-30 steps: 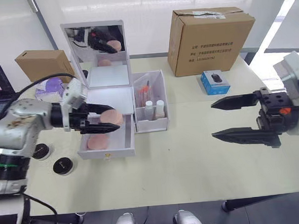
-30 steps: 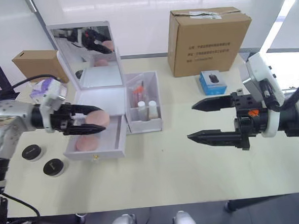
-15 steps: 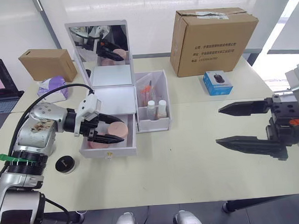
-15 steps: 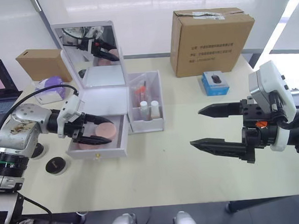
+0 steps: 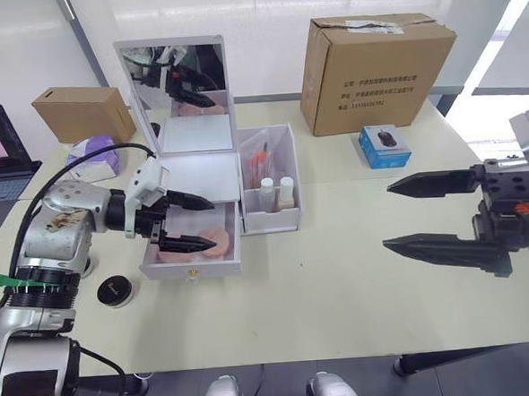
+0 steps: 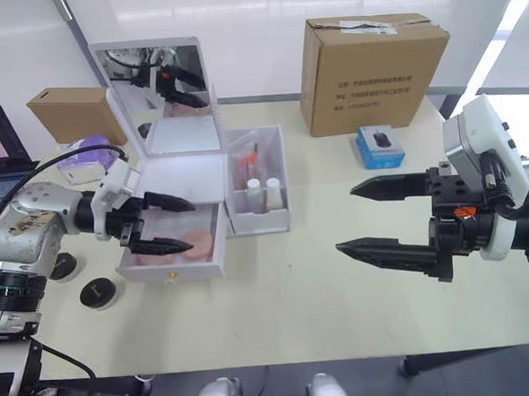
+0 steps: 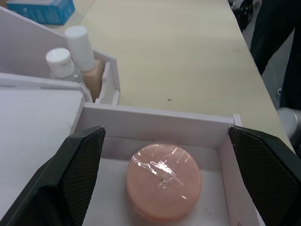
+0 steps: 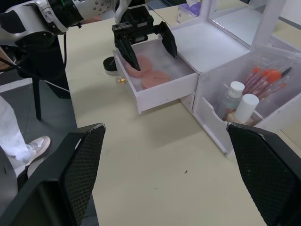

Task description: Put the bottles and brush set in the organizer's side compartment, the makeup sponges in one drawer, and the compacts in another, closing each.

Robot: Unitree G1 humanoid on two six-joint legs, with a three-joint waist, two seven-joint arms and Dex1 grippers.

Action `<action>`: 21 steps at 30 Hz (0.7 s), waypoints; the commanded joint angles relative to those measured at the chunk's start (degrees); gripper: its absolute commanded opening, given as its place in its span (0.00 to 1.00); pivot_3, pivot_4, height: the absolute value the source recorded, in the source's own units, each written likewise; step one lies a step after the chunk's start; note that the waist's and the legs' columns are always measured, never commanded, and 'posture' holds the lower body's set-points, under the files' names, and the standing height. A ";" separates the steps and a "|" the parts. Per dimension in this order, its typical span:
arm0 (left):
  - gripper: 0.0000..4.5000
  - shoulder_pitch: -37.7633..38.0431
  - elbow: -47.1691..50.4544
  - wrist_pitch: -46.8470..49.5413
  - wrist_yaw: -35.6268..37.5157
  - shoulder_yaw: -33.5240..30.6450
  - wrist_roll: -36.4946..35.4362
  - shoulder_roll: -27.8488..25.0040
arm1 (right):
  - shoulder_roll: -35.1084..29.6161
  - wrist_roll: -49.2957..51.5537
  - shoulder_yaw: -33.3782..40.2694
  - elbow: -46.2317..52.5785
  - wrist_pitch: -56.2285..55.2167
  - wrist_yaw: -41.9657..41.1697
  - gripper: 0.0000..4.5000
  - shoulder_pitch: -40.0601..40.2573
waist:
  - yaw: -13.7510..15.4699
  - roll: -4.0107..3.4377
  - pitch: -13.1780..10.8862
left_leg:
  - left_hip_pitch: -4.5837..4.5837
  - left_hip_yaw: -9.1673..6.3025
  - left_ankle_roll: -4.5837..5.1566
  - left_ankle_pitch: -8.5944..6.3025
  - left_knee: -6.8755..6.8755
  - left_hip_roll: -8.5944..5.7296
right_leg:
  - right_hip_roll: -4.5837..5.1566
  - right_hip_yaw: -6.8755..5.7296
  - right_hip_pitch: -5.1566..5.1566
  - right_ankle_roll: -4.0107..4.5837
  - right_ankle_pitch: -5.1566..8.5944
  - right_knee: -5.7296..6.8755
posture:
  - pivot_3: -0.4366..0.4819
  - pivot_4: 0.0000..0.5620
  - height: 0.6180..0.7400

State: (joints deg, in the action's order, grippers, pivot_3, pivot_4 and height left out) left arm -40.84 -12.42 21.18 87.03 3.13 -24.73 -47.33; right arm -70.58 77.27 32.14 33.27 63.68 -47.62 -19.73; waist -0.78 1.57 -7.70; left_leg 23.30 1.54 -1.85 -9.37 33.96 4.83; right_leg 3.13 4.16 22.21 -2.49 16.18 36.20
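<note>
Pale yellow-green desk (image 5: 341, 274) before white wall panels carries, left of centre, the white plastic mirrored organizer (image 5: 205, 179), whose open drawer holds two flat round pink makeup sponges (image 8: 148, 75) beneath the left gripper (image 5: 194, 223), its jaws spread and empty, while the right gripper (image 5: 407, 213), jaws likewise spread, hangs at right.

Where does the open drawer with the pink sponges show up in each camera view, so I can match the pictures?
Left eye view: the open drawer sits left of centre, below the mirror, under the left pincer.
Right eye view: left of centre.
Left wrist view: across the lower half, front wall, one sponge inside.
Right wrist view: upper middle.
Shared landmark: the two white-capped bottles in the side compartment beside the drawer.
</note>
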 commanded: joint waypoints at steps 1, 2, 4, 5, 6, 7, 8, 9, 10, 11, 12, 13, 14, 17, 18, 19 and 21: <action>1.00 1.03 5.92 6.14 -2.20 -4.63 -4.23 -2.18 | -1.17 -1.26 -1.48 -1.27 -2.65 -1.80 1.00 -2.05 | -0.02 -0.01 0.00 | 0.00 0.00 0.00 0.00 0.00 0.00 | 0.00 0.00 0.00 0.00 0.00 0.00 | 0.48 0.27 1.00; 1.00 2.51 8.42 9.39 -2.56 -6.30 -6.33 -3.44 | -1.22 -1.74 -2.71 -1.71 -3.27 -2.37 1.00 -2.90 | -0.05 -0.01 0.00 | 0.00 0.00 0.00 0.00 0.00 -0.01 | 0.00 0.01 0.01 0.00 0.00 0.00 | 0.48 0.27 1.00; 1.00 5.36 12.75 14.37 -3.47 -9.31 -9.87 -5.51 | -1.25 -2.76 -4.80 -2.66 -4.18 -3.71 1.00 -4.39 | -0.34 -0.01 0.00 | -0.03 0.00 0.00 0.00 -0.02 0.01 | -0.01 0.01 0.02 0.00 0.00 0.02 | 0.48 0.27 1.00; 1.00 9.85 16.43 18.01 -4.79 -14.17 -12.74 -7.36 | -0.92 -4.32 -7.66 -3.84 -5.29 -5.16 1.00 -6.39 | -0.59 -0.02 0.00 | -0.06 0.00 0.00 0.00 -0.02 0.02 | -0.01 0.01 0.02 0.00 0.01 0.03 | 0.48 0.27 1.00; 1.00 14.31 19.57 21.15 -5.95 -18.84 -15.16 -8.74 | -0.62 -6.02 -10.27 -4.97 -6.33 -6.65 1.00 -8.21 | -0.95 -0.04 0.01 | -0.06 -0.01 0.00 0.00 -0.04 0.04 | -0.02 0.01 0.04 0.00 0.01 0.02 | 0.48 0.27 1.00; 1.00 18.72 22.36 23.11 -7.26 -23.14 -16.73 -9.56 | -0.31 -7.57 -12.68 -6.18 -7.22 -8.05 1.00 -10.05 | -1.62 -0.06 0.01 | -0.12 -0.01 0.00 0.00 -0.08 0.05 | -0.02 0.02 0.04 0.01 0.02 0.01 | 0.48 0.27 1.00; 1.00 21.62 24.26 24.23 -8.46 -25.81 -17.86 -9.94 | -0.11 -8.77 -14.25 -7.06 -7.79 -9.14 1.00 -11.30 | -1.82 -0.08 0.00 | -0.17 -0.01 0.03 -0.02 -0.09 0.07 | -0.02 0.02 0.02 0.08 0.06 0.04 | 0.48 0.27 1.00; 1.00 26.66 27.02 25.24 -9.88 -30.22 -18.87 -9.12 | 0.44 -10.78 -16.55 -8.39 -8.73 -10.37 1.00 -13.23 | -1.94 -0.09 -0.01 | -0.22 -0.01 0.05 -0.03 -0.11 0.09 | -0.02 0.01 0.02 0.12 0.08 0.04 | 0.48 0.27 1.00; 1.00 31.32 29.66 26.01 -11.56 -34.02 -19.71 -8.03 | 0.94 -12.74 -18.73 -9.61 -9.63 -11.64 1.00 -14.98 | -1.79 -0.11 -0.02 | -0.23 -0.01 0.05 -0.04 -0.14 0.09 | -0.02 -0.01 0.04 0.15 0.10 0.05 | 0.48 0.27 1.00; 0.96 35.51 32.17 26.38 -13.37 -37.30 -20.38 -6.51 | 1.42 -14.47 -20.62 -10.65 -10.41 -12.91 1.00 -16.43 | -1.73 -0.13 -0.03 | -0.27 -0.01 0.05 -0.04 -0.13 0.09 | 0.00 -0.03 0.02 0.33 0.20 0.05 | 0.48 0.27 1.00; 0.91 39.75 34.64 27.41 -15.48 -40.60 -21.66 -4.51 | 2.04 -15.98 -22.39 -11.72 -11.12 -14.19 1.00 -17.85 | -1.65 -0.14 -0.03 | -0.30 0.01 0.05 -0.04 -0.13 0.08 | 0.05 -0.04 0.04 0.51 0.31 0.04 | 0.48 0.27 1.00; 0.86 42.86 36.48 28.30 -17.05 -42.81 -22.95 -2.98 | 2.59 -17.05 -23.58 -12.54 -11.54 -15.15 1.00 -18.88 | -1.44 -0.13 -0.03 | -0.32 0.06 0.04 -0.04 -0.13 0.06 | 0.09 -0.02 0.02 0.59 0.35 0.03 | 0.48 0.27 1.00; 0.79 46.71 38.76 28.36 -18.40 -44.87 -23.62 -0.89 | 3.23 -18.30 -24.82 -13.50 -12.01 -15.98 1.00 -19.97 | -1.27 -0.11 -0.05 | -0.33 0.09 0.04 -0.04 -0.11 0.05 | 0.14 -0.05 0.03 0.59 0.35 0.03 | 0.48 0.27 1.00; 0.57 57.80 45.20 27.95 -22.60 -48.75 -25.43 5.88 | 4.97 -22.55 -28.20 -16.15 -13.39 -18.28 1.00 -22.73 | -0.82 0.00 -0.04 | -0.35 0.20 0.02 -0.05 -0.07 0.06 | 0.26 -0.12 0.08 0.60 0.36 -0.06 | 0.48 0.27 1.00; 0.50 60.74 46.36 27.17 -24.59 -48.94 -24.85 8.17 | 5.54 -23.71 -29.00 -16.75 -13.65 -18.81 1.00 -23.40 | -0.62 0.04 -0.03 | -0.34 0.23 0.02 -0.06 -0.06 0.05 | 0.29 -0.12 0.06 0.62 0.35 -0.09 | 0.48 0.27 1.00; 0.42 63.09 47.38 25.08 -25.88 -48.62 -23.71 10.41 | 6.01 -24.53 -29.57 -17.20 -13.80 -19.25 1.00 -23.92 | -0.28 0.04 -0.04 | -0.34 0.26 0.01 -0.06 -0.04 0.04 | 0.32 -0.11 0.06 0.63 0.35 -0.10 | 0.48 0.27 1.00; 0.28 66.44 48.43 20.40 -28.60 -46.41 -20.67 15.10 | 6.97 -25.77 -30.27 -17.74 -13.98 -20.11 1.00 -24.68 | 0.13 0.04 -0.04 | -0.32 0.29 0.01 -0.06 -0.05 0.03 | 0.33 -0.11 0.07 0.64 0.35 -0.13 | 0.48 0.27 1.00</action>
State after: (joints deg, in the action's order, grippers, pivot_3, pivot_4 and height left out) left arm 25.15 33.99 45.31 60.47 -43.71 -46.99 -33.16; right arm -63.64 52.52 1.11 15.71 50.98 -66.69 -43.19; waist -0.65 1.61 -7.74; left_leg 22.99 1.86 -1.84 -9.43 33.92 4.85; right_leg 3.49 4.07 22.28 -1.85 16.53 36.07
